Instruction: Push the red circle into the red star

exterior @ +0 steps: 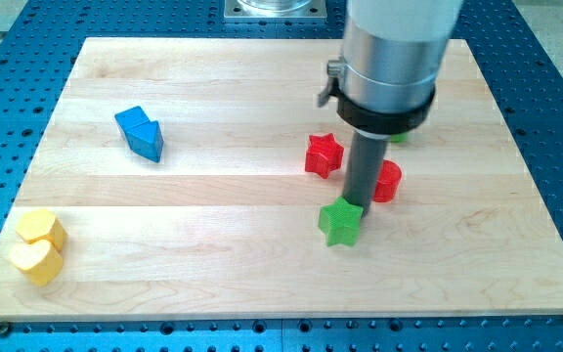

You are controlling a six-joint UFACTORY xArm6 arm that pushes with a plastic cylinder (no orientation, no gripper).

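Observation:
The red star (324,154) lies right of the board's middle. The red circle (387,181) lies just to its right and a little lower, partly hidden behind my rod. My tip (357,203) is between the two red blocks, slightly below them. It touches or nearly touches the top of the green star (339,222), which sits just below. The tip is at the red circle's left edge.
A blue block (141,133) lies at the upper left. A yellow hexagon (41,228) and a yellow heart (34,260) sit at the lower left edge. A green block (399,137) peeks out behind the arm's housing. The wooden board (213,254) is ringed by a blue table.

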